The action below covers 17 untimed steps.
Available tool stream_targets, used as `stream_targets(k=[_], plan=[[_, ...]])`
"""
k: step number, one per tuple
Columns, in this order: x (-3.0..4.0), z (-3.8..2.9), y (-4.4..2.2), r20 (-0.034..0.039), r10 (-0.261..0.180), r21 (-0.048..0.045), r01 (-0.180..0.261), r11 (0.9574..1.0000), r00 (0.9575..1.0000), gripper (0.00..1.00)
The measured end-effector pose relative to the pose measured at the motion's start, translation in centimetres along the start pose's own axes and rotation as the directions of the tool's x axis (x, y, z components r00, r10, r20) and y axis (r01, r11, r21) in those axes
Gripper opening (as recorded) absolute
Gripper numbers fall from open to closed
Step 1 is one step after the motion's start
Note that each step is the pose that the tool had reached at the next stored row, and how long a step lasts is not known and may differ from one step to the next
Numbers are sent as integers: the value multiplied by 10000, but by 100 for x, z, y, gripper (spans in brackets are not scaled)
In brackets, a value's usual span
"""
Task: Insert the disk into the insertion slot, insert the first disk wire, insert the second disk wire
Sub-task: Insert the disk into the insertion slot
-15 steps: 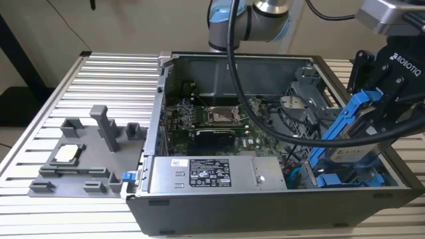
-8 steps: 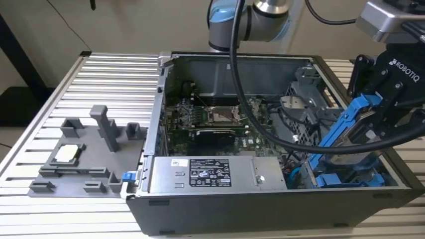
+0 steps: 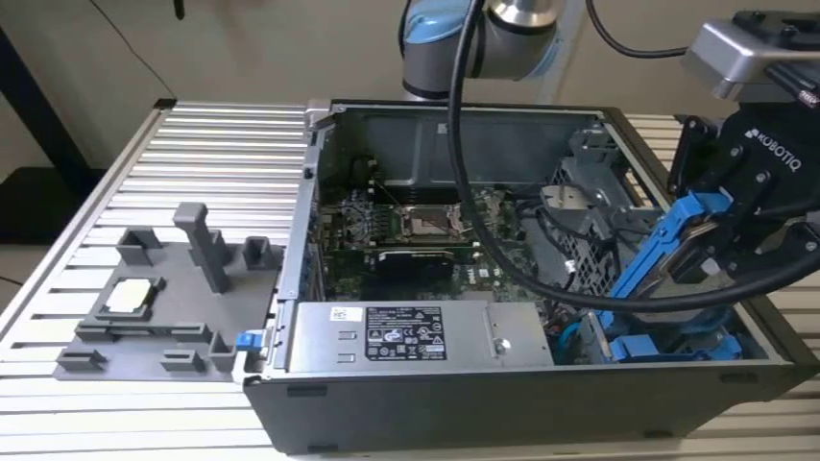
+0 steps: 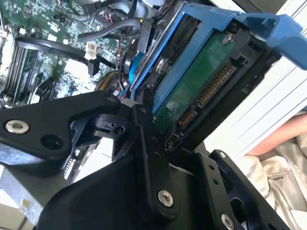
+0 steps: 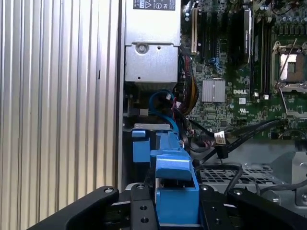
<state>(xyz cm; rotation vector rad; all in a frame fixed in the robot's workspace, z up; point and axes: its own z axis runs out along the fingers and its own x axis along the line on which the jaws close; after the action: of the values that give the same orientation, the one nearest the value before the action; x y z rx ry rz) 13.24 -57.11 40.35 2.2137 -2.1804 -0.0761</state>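
Black gripper (image 3: 724, 240) clamps blue-framed silver-grey disk (image 4: 201, 91) over open computer case (image 3: 513, 408); rigid, probably weighty, shock-fragile, best held by frame sides.

Ribbed metal table (image 3: 192, 144) before a beige wall (image 3: 256, 48).

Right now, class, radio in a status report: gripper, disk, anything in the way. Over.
Gripper shut on the disk. Disk tilted above the open computer case, not yet inserted. Black cable crossing in front of it.
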Motion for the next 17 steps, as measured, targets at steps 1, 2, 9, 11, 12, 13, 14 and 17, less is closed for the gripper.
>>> stream_targets(k=[1,2,9,11,12,13,14,17], plan=[[1,17,-2,-4,-1,-1,1,10000,10000,33],[0,29,-2,-2,0,-2,0,10000,10000,33],[1,143,-9,2,-1,-9,1,10000,10000,33],[2,180,-11,1,-1,-9,1,10000,10000,33],[2,198,-12,0,-1,-9,1,10000,10000,33],[2,216,-13,0,-1,-9,1,10000,10000,33],[2,234,-15,1,-1,-9,1,10000,10000,33],[3,288,-18,1,-1,-9,1,10000,10000,33]])
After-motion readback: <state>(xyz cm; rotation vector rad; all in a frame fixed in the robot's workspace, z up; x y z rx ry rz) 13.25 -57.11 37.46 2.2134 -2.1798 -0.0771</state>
